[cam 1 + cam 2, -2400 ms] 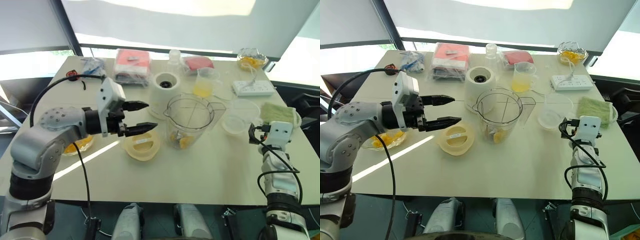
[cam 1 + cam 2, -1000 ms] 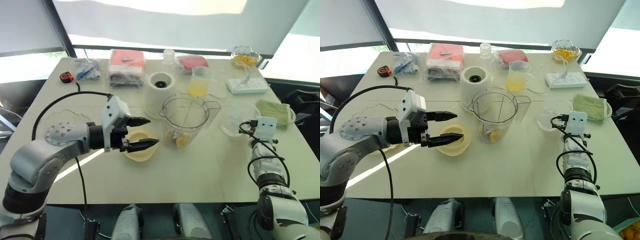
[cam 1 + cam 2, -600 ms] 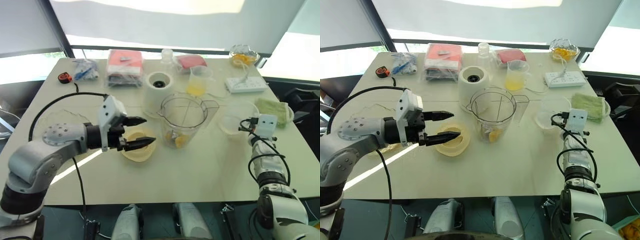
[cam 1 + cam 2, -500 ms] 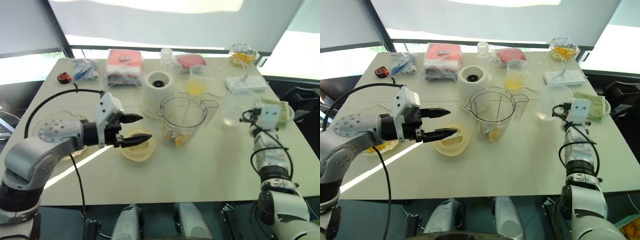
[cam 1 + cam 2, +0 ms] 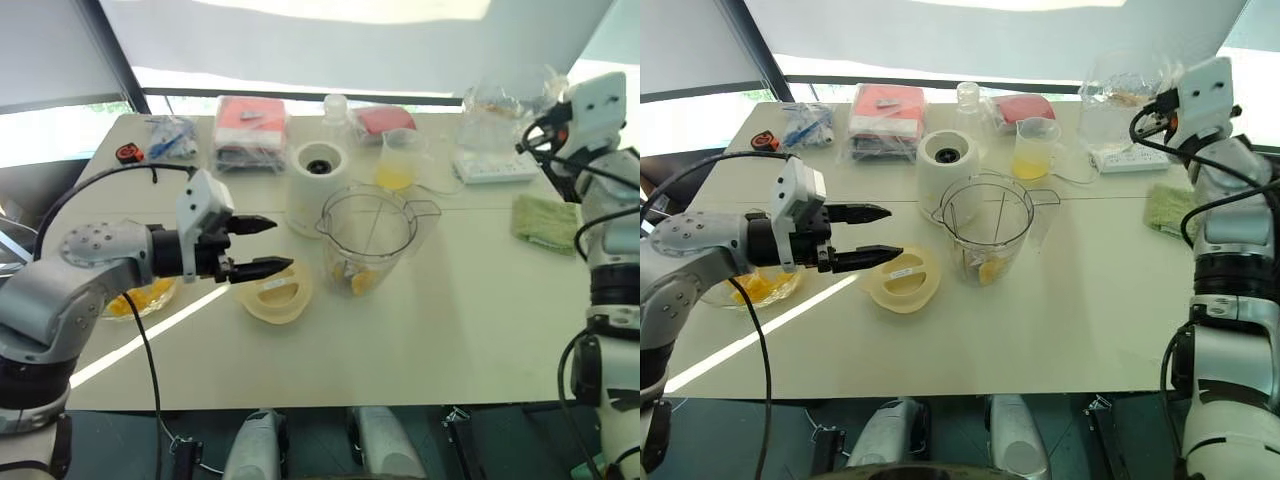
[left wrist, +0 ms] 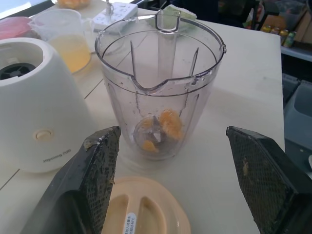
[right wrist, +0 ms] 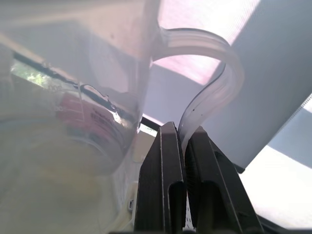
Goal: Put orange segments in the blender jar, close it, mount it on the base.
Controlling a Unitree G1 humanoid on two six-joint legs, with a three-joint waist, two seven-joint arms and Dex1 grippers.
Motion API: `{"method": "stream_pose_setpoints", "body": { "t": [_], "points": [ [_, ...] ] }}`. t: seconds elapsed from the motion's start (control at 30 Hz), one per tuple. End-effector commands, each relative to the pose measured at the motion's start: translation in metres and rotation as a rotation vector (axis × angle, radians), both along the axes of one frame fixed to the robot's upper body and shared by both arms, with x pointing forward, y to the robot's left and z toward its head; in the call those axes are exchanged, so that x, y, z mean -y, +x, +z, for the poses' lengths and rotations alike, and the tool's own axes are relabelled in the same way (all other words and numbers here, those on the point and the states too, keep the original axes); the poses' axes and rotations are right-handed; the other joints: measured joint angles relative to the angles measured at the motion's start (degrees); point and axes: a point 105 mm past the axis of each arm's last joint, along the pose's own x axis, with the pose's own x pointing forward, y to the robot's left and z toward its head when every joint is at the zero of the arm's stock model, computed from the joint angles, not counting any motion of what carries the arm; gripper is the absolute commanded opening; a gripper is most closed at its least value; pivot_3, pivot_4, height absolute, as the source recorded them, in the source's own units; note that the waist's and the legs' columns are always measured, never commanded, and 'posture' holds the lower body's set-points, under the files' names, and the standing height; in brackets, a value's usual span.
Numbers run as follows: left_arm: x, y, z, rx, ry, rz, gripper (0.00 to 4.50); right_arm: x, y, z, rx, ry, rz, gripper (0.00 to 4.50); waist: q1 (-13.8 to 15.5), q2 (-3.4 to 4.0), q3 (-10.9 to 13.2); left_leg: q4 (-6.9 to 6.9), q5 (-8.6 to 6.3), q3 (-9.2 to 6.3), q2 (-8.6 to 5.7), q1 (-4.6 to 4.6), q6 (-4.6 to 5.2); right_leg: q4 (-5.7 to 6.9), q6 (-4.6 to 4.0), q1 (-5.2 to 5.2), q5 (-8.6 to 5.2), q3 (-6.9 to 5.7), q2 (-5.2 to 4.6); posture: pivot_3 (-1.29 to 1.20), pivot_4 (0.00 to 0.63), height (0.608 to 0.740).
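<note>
My left gripper [image 5: 262, 246] hangs with its two black fingers spread wide and nothing between them, well above the table [image 5: 450, 320] and near the pale yellow lid [image 5: 272, 293] that lies flat there. Past the lid the blender jar [image 5: 368, 240] stands upright and uncovered, with a few orange segments [image 6: 165, 127] lying around the blades at its bottom. The base [image 5: 318, 182] sits just behind the jar toward my left, white, its dark socket facing up. My right gripper [image 7: 181, 146] is raised high at the far right of the table, its fingers pinched tight on the thin handle of a clear plastic cup [image 5: 500, 110], which it holds up in the air
</note>
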Motion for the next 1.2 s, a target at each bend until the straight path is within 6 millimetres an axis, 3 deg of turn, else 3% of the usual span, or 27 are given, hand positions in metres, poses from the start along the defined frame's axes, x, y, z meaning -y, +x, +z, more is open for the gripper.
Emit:
{"method": "stream_pose_setpoints", "body": {
  "t": [0.03, 0.23, 0.5, 0.77, 1.2],
  "points": [
    [-0.004, -0.003, 0.008, 0.042, -0.005, 0.002, 3.6, -0.024, -0.011, 0.025, 0.027, -0.113, 0.096, 0.03, 0.0, 0.03, 0.0, 0.0, 0.0, 0.02, 0.0, 0.0, 0.0, 0.01, 0.0, -0.01, 0.0, 0.01, -0.01, 0.0, 0.15, 0.74],
    [-0.002, -0.004, 0.004, 0.032, -0.012, 0.005, 3.6, -0.063, -0.019, 0.034, 0.039, -0.287, 0.185, 0.03, 0.1, 0.03, 0.1, 0.0, 0.0, 0.02, 0.0, -0.02, 0.0, 0.01, 0.0, -0.04, 0.0, 0.01, -0.02, 0.0, 0.15, 0.74],
    [-0.001, -0.005, -0.001, 0.017, -0.02, 0.008, 3.6, -0.088, -0.021, 0.026, 0.076, -0.47, 0.187, 0.03, 1.3, 0.01, 0.1, 0.02, 0.0, 0.06, -0.01, -0.04, 0.0, 0.01, -0.03, -0.06, -0.01, 0.01, -0.04, 0.0, 0.15, 0.74],
    [0.0, -0.005, -0.003, 0.013, -0.02, 0.006, 3.6, -0.093, -0.025, 0.032, 0.177, -0.662, 0.149, 0.03, 1.4, 0.0, 0.1, 0.03, 0.0, 0.08, -0.02, -0.06, 0.0, 0.0, -0.1, -0.08, -0.05, 0.01, -0.06, 0.0, 0.15, 0.74],
    [0.002, -0.004, -0.004, 0.012, -0.015, -0.001, 3.6, -0.099, -0.033, 0.046, 0.357, -0.828, 0.113, 0.03, 1.3, -0.01, 0.1, 0.03, 0.0, 0.08, -0.01, -0.06, -0.01, 0.01, -0.18, -0.08, -0.1, 0.01, -0.05, 0.0, 0.15, 0.74]
  ]
}}
